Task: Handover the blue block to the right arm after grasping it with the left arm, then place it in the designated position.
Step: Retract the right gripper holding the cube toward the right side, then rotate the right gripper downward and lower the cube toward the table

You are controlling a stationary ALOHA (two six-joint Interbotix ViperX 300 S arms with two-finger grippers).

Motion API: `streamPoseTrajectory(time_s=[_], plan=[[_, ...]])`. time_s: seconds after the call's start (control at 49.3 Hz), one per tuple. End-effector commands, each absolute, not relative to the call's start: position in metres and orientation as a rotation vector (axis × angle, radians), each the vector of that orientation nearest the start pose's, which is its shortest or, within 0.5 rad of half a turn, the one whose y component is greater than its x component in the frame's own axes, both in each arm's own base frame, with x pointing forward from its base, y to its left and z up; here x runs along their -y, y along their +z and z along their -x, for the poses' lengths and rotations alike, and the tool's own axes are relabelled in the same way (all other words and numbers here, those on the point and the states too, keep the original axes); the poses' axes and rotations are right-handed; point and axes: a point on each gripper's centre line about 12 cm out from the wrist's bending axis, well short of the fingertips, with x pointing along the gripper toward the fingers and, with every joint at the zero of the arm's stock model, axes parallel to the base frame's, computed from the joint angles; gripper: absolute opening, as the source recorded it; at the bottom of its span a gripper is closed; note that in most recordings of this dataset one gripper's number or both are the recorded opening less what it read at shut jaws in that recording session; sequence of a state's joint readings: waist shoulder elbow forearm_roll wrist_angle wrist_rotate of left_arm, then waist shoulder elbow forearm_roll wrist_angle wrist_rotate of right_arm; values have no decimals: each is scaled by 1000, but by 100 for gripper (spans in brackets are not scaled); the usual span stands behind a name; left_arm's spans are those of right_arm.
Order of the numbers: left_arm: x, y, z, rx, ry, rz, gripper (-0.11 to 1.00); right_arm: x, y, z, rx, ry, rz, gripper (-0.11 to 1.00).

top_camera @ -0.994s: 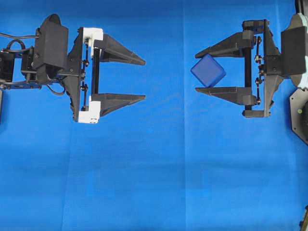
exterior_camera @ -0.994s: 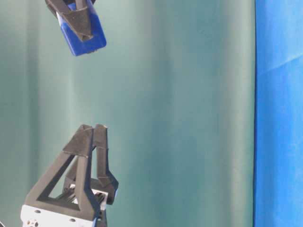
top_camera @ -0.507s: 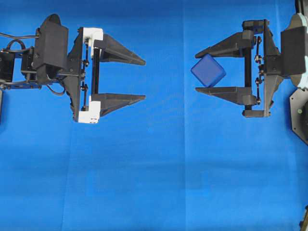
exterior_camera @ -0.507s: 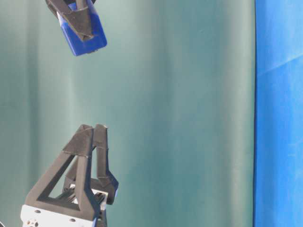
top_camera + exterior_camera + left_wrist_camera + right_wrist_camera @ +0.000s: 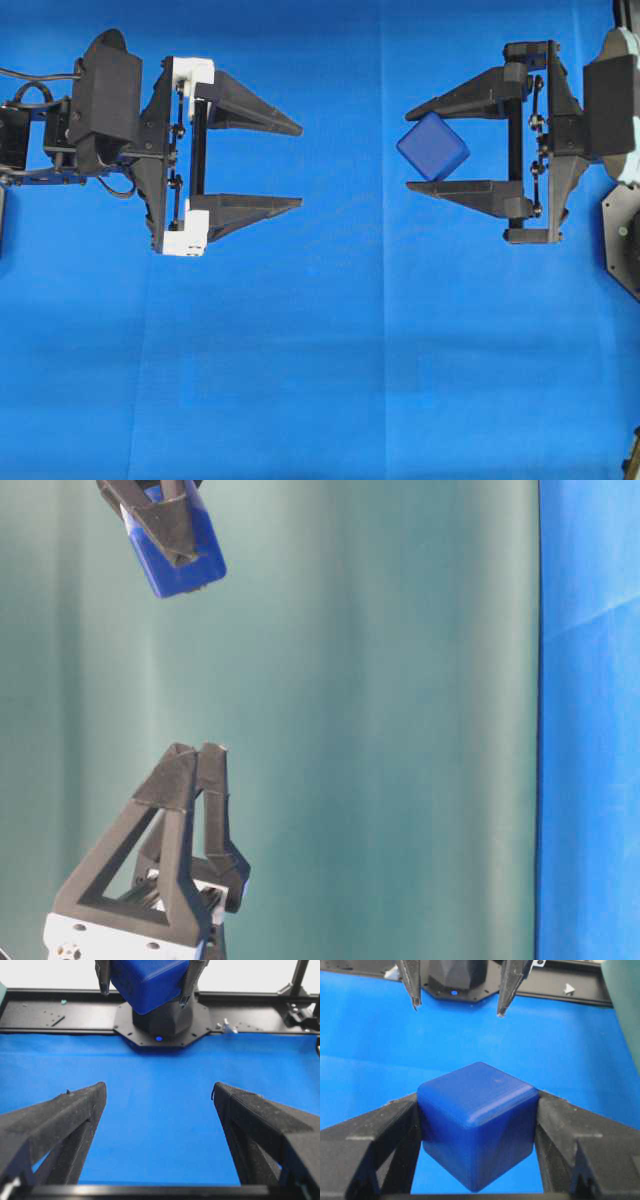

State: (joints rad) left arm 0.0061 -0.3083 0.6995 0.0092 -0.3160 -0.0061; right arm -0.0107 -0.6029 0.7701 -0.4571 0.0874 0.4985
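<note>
The blue block (image 5: 432, 146) is a dark-blue rounded cube, tilted, pinched between the two black fingers of my right gripper (image 5: 412, 146) and held above the cloth. The right wrist view has the blue block (image 5: 476, 1122) squeezed on both sides by that gripper (image 5: 477, 1105). At the top of the table-level view the blue block (image 5: 178, 550) hangs high in the gripper (image 5: 165, 525). Facing it from the left, my left gripper (image 5: 298, 165) with white brackets stands open and holds nothing. In the left wrist view its fingers (image 5: 75, 1110) are spread wide, and the blue block (image 5: 147, 982) shows ahead.
A blue cloth (image 5: 320, 350) covers the table. The right arm's black base plate (image 5: 162, 1022) sits at the far edge in the left wrist view, on a black frame rail (image 5: 50, 1012). A teal curtain (image 5: 380, 720) fills the table-level background.
</note>
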Motion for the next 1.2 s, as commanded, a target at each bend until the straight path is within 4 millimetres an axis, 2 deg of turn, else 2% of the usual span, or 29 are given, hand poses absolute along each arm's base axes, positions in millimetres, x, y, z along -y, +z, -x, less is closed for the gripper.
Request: streamPoseTrajectory(time_s=[0.0, 0.446, 0.933, 1.176], plan=[[-1, 321, -359, -37, 1, -4, 91, 8, 337, -289, -227, -56, -46, 53], [-1, 321, -359, -37, 1, -5, 91, 9, 333, -288, -259, -70, -49, 53], [-1, 322, -360, -35, 1, -5, 91, 5, 302, -275, -525, -144, -94, 53], [-1, 323, -362, -32, 1, -7, 91, 5, 300, -273, -552, -150, -88, 53]])
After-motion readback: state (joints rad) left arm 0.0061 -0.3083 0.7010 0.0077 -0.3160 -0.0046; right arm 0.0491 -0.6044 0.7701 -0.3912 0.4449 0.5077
